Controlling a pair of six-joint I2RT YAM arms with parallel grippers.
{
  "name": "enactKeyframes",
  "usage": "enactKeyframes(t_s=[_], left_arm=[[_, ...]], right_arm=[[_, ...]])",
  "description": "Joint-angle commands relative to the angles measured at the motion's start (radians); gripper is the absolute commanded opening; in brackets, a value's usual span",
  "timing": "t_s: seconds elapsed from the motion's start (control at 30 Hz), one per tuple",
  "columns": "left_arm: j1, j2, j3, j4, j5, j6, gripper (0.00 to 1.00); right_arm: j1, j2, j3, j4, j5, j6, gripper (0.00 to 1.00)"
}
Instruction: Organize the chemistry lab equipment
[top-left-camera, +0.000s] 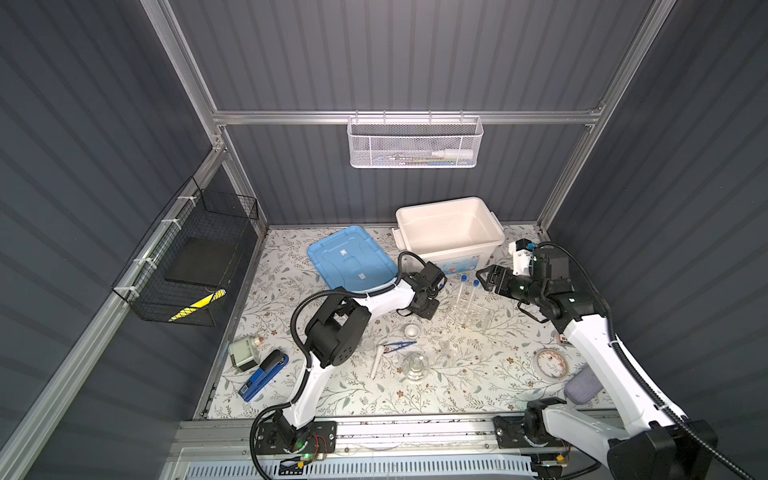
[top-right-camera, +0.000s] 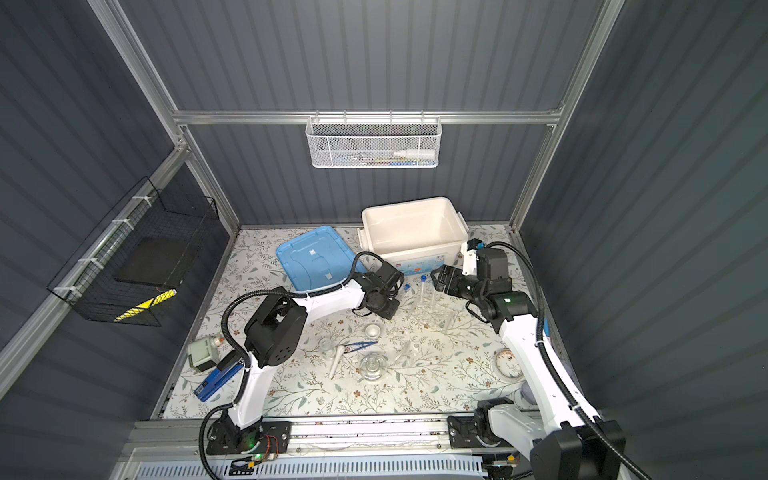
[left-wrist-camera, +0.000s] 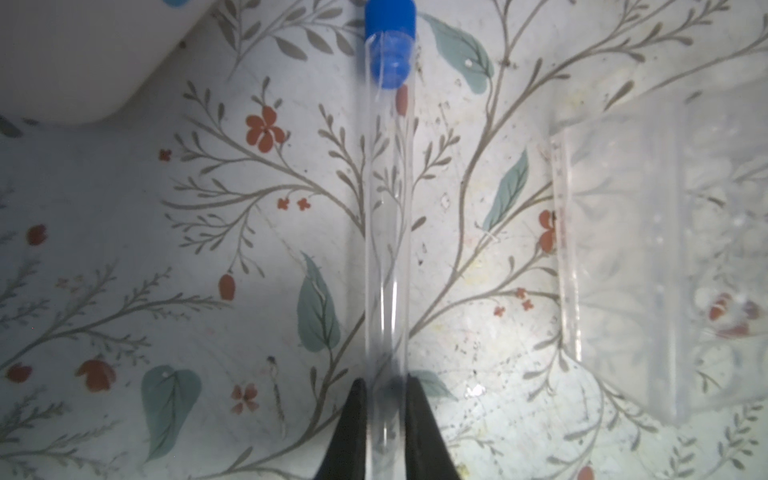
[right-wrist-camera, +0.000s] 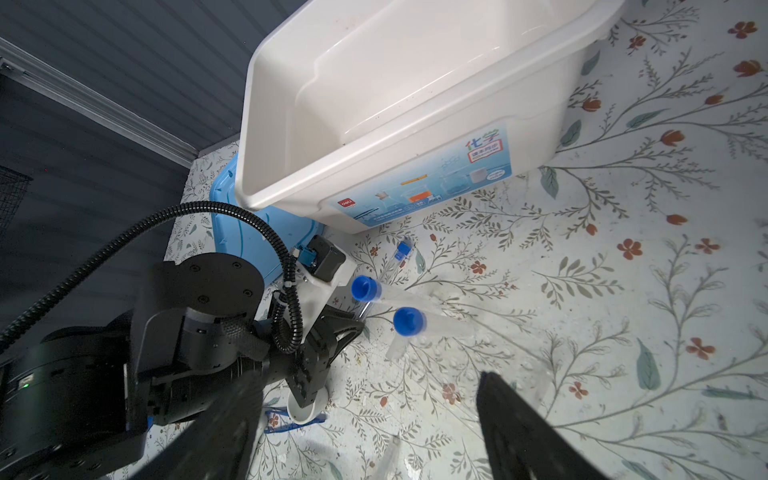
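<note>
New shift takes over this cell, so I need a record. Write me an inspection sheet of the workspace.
Surface: floral table cover.
Job's things: lying test tube near the white box; racked tubes upright in the clear rack; white bowl, pestle, blue tweezers, glass vessel loose mid-table.
Clutter: stapler, grey cloth near the edges.
Grippers: left gripper shut on the lying test tube; right gripper open, near the racked tubes.
Cables: black conduit along each arm, no snag seen.
Surroundings: box open, blue lid beside it; mesh basket on the back rail.
</note>
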Motion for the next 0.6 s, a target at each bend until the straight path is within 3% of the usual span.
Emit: enactKeyframes(t_s=[0.0, 0.57], left_arm=[[-0.004, -0.017, -0.041, -0.057, -0.012, 0.012, 0.05], [-0.004, -0.224, -0.062, 0.005, -0.041, 0.018, 0.06]], right_arm=[[-0.003, -0.007, -0.012, -0.011, -0.015, -0.009, 0.83], [0.009, -0.002, 0.003, 0.007, -0.091, 0.007, 0.79]])
